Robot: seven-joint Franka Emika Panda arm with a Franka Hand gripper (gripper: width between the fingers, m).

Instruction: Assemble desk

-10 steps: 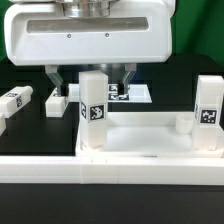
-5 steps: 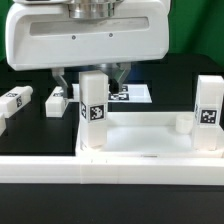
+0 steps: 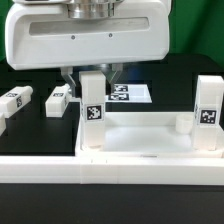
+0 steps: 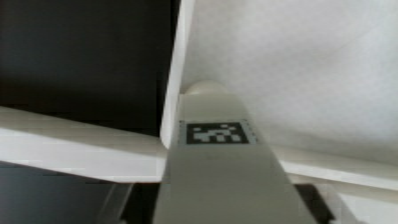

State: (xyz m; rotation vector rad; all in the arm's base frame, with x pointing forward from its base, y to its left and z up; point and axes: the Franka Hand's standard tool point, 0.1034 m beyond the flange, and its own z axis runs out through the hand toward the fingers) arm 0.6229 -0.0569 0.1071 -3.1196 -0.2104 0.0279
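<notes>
Narrowed jaws from wide to partway, flanking the upright leg left of centre on the desk top; cannot tell if gripping. Screwing-in likely next.

The desk top is plain white. The left upright leg and right upright leg are white with black-and-white square-patterned tags, as is a loose leg on the black bench.
</notes>
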